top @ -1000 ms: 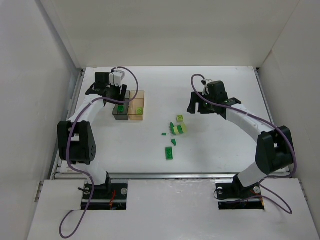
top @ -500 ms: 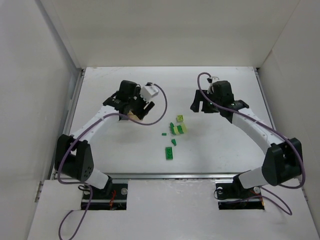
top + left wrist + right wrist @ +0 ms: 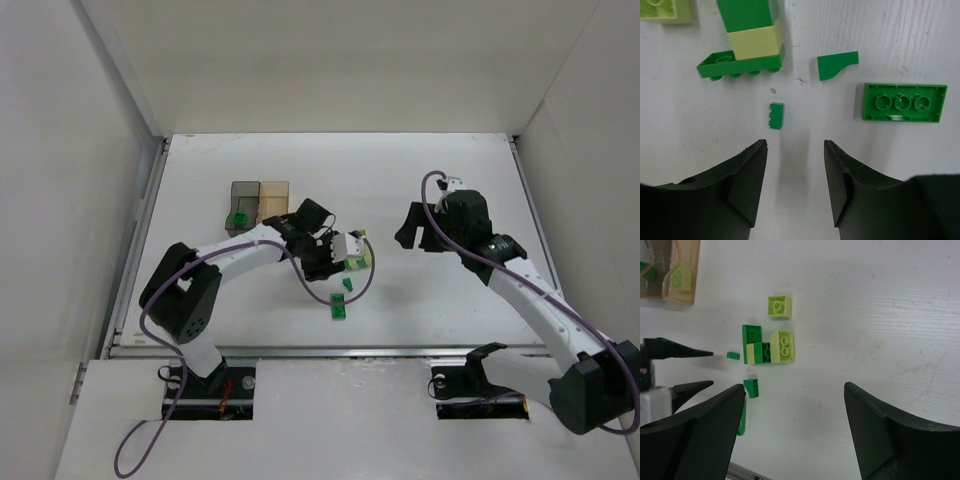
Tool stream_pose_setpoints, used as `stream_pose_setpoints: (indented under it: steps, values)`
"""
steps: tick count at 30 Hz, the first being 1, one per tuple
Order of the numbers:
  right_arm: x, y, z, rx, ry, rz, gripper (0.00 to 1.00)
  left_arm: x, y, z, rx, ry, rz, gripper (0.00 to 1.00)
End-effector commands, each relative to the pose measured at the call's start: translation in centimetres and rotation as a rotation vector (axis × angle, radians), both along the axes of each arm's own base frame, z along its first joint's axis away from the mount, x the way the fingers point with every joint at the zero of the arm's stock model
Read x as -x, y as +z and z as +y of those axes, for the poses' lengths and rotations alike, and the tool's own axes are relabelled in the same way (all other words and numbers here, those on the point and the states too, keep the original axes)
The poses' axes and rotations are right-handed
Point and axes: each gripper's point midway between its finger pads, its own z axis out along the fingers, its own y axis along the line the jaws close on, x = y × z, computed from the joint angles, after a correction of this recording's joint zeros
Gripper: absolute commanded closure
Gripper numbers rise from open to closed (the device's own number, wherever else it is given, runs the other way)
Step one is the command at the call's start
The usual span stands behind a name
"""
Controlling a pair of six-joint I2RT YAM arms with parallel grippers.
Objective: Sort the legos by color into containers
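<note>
Seen from above, the left gripper [image 3: 335, 262] hangs over the loose legos [image 3: 341, 305], to the right of the joined grey and amber containers [image 3: 258, 200]. Its wrist view shows the fingers [image 3: 740, 175] spread and empty, just short of a tiny dark green brick [image 3: 776, 115]. In the right wrist view the right gripper [image 3: 795, 390] is spread wide and holds nothing, and a pale brick [image 3: 681, 277] lies in the amber container [image 3: 694, 270].

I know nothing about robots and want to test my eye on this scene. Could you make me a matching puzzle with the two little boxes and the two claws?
Column 1
1. grey container
2. amber container
3. left gripper
4. right gripper

Column 2
A. holds a pale yellow-green brick
B. open, off to one side of the loose bricks
C. holds a dark green brick
D. open, close by a tiny dark green brick on the table

Pairs: 1-C, 2-A, 3-D, 4-B
</note>
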Motion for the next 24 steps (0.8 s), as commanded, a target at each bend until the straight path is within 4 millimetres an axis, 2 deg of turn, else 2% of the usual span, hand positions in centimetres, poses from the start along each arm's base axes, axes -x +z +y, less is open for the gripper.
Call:
stream_pose_setpoints:
  steps: [1, 3, 5, 6, 8, 9, 13, 17, 20, 24]
  values:
    - [1.2, 0.8, -0.2, -0.021, -0.019, -0.029, 0.15, -0.2, 0.5, -1.5, 0.016, -0.033, 0.045, 0.55]
    - [1.8, 1.2, -0.4, -0.029, -0.024, -0.027, 0.15, 0.2, 0.5, -1.7, 0.014, -0.029, 0.092, 0.55]
    - [2.1, 2.4, -0.5, -0.041, -0.024, -0.058, 0.15, 0.8, 0.1, -1.9, 0.019, -0.053, 0.120, 0.55]
    - [2.1, 2.7, -0.7, -0.040, -0.032, -0.070, 0.15, 0.3, 0.3, -2.3, 0.036, -0.054, 0.099, 0.55]
    - [2.2, 3.4, -0.9, -0.052, -0.047, -0.092, 0.15, -0.2, -0.8, -2.1, 0.017, -0.018, 0.102, 0.55]
    - [2.1, 3.6, -0.9, -0.055, -0.047, -0.100, 0.15, -0.5, -0.7, -2.2, 0.019, 0.001, 0.094, 0.56]
    - [2.2, 3.7, -0.7, -0.071, -0.044, -0.105, 0.15, -0.8, -2.3, -2.0, -0.020, 0.009, 0.111, 0.60]
    - [2.3, 4.3, -0.9, -0.080, -0.060, -0.123, 0.15, -1.0, -2.7, -2.1, -0.008, 0.003, 0.092, 0.61]
    - [2.4, 4.5, -1.0, -0.083, -0.059, -0.131, 0.15, -2.2, -3.3, -2.0, -0.027, 0.055, 0.059, 0.67]
    - [2.4, 4.8, -1.0, -0.084, -0.059, -0.133, 0.15, -2.3, -4.0, -1.6, -0.047, 0.065, 0.055, 0.69]
